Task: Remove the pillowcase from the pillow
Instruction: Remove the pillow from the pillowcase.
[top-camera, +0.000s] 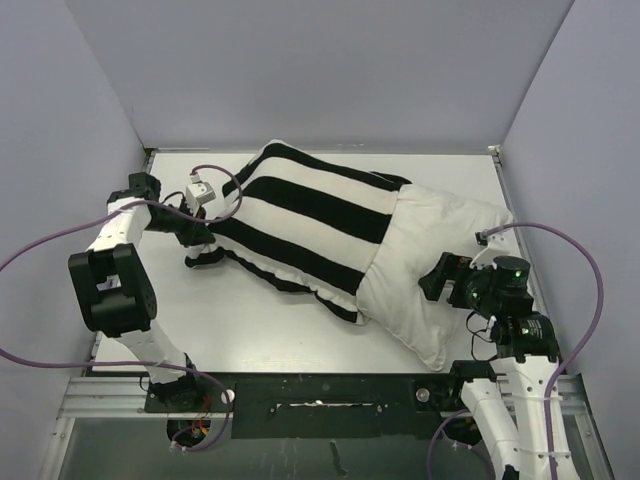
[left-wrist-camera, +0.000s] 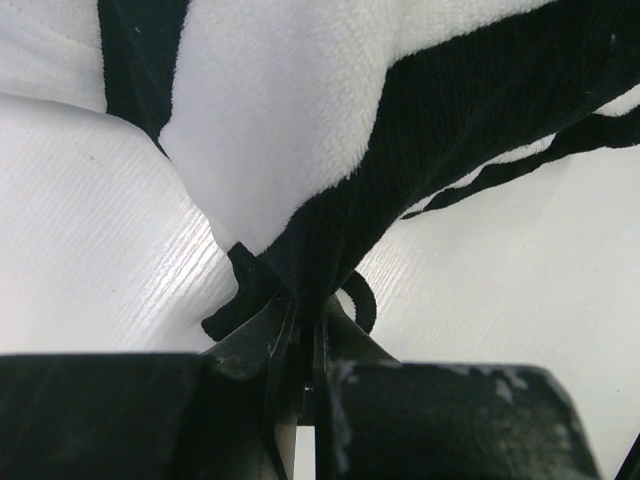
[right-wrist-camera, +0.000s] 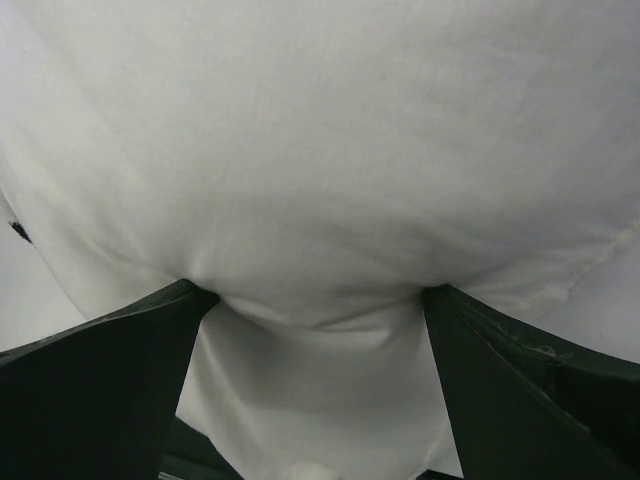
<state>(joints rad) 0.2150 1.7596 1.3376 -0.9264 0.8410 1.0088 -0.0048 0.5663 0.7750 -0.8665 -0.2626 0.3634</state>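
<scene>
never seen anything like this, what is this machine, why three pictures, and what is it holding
These are two robot arms bolted at the near edge of a white table, each ending in a two-finger gripper. The wide picture looks down from above and behind them. The other two come from a small camera on each wrist. On the table lies a plain white pillow, partly inside a black-and-white striped pillowcase. The left gripper is shut on a dark edge of the pillowcase. The right gripper is open wide, with the pillow's bare end bulging between its fingers.
</scene>
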